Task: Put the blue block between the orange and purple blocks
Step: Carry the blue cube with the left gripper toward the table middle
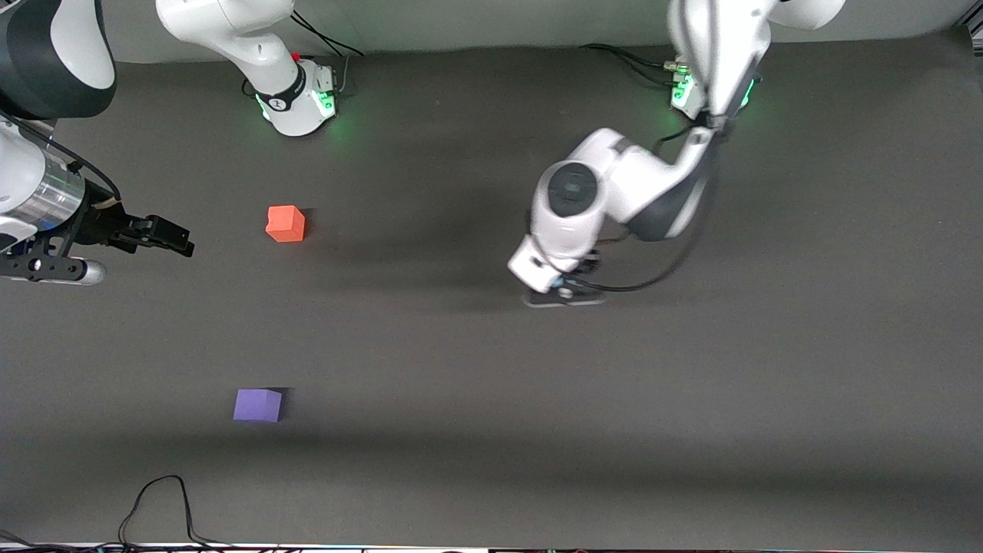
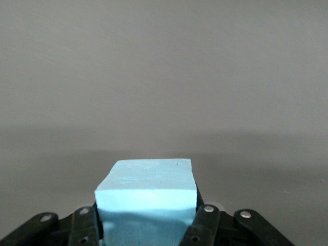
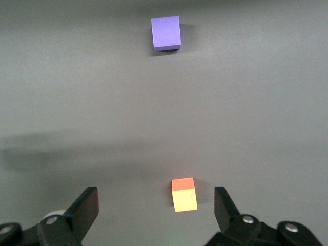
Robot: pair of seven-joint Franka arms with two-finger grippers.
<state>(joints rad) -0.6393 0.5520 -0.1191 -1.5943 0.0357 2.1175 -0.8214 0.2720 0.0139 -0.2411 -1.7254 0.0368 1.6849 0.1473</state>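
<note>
The blue block (image 2: 146,189) sits between the fingers (image 2: 205,223) of my left gripper (image 2: 146,218), which is shut on it. In the front view the left gripper (image 1: 564,296) is low over the middle of the table, and its hand hides the block. The orange block (image 1: 285,223) lies toward the right arm's end. The purple block (image 1: 258,405) lies nearer to the front camera than the orange block. My right gripper (image 1: 178,243) is open and empty, up in the air beside the orange block. The right wrist view shows the orange block (image 3: 184,195) and the purple block (image 3: 166,33) below the right gripper (image 3: 156,205).
The dark grey table (image 1: 691,399) bears the orange and purple blocks. A black cable (image 1: 161,499) loops at the table's edge nearest the front camera. The right arm's base (image 1: 299,104) and the left arm's base (image 1: 691,92) stand along the table's back edge.
</note>
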